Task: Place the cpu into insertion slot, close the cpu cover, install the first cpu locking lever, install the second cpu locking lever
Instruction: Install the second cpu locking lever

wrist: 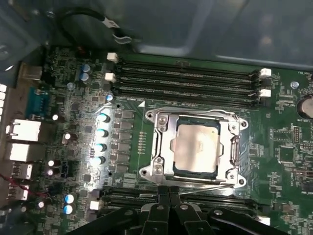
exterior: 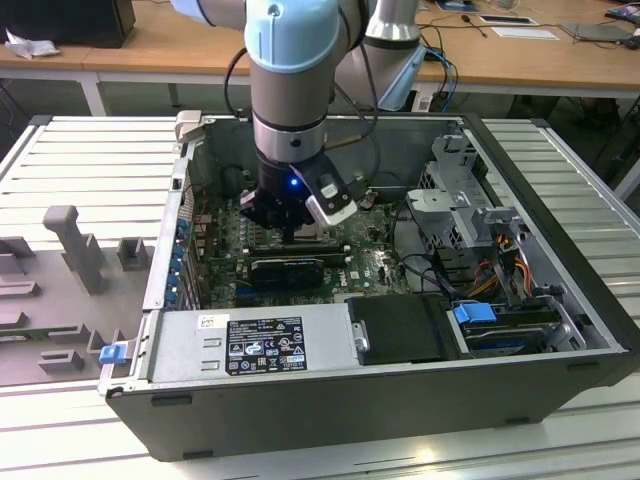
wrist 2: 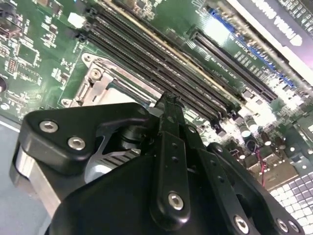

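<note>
The arm reaches down into the open computer case, which lies on its side on the slatted desk. The end effector hangs low over the green motherboard, just above the socket area.

In the first wrist view, the cpu sits flat in the insertion slot, its pale silvery top showing through the window of the cpu cover. The cover lies down flat over the socket, framing the chip. A thin locking lever runs along the socket edge nearest the end effector. Long black memory slots lie on the far side of the socket, and more lie between the socket and the end effector.

The fingers are together, tips touching, and hold nothing. They point at the board just beside the lever and the socket rim.

In the second wrist view, the closed fingertips stand beside the socket corner, next to the memory slots.
</note>
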Action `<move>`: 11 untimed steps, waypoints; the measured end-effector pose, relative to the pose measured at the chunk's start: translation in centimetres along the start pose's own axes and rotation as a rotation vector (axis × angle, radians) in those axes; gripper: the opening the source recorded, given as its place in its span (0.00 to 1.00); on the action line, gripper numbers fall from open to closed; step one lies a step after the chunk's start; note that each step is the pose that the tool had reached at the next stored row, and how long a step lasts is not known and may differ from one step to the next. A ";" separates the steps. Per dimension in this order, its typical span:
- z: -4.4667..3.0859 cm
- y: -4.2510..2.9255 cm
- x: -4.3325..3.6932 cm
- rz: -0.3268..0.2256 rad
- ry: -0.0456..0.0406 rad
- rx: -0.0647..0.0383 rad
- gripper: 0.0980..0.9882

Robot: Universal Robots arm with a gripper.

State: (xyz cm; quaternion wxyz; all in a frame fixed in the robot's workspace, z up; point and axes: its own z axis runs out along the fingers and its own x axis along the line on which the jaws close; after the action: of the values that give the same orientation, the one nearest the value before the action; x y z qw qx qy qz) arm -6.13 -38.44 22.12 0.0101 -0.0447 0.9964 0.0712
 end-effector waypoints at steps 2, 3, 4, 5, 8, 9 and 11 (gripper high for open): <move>0.02 -0.27 0.21 0.000 -0.0016 -0.017 0.01; 0.04 -0.38 0.44 0.000 -0.0031 -0.035 0.01; 0.10 -0.49 0.68 -0.001 -0.0042 -0.049 0.01; 0.23 -0.68 1.08 -0.002 -0.0050 -0.059 0.01; 0.50 -1.16 1.40 -0.002 -0.0065 -0.075 0.01; 0.59 -1.21 1.43 -0.002 -0.0067 -0.078 0.01; 0.81 -1.33 1.47 -0.002 -0.0073 -0.085 0.01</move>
State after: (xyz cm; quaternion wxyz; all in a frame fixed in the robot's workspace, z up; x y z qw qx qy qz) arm -7.46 -39.76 21.09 0.0119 -0.0456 0.9924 0.1134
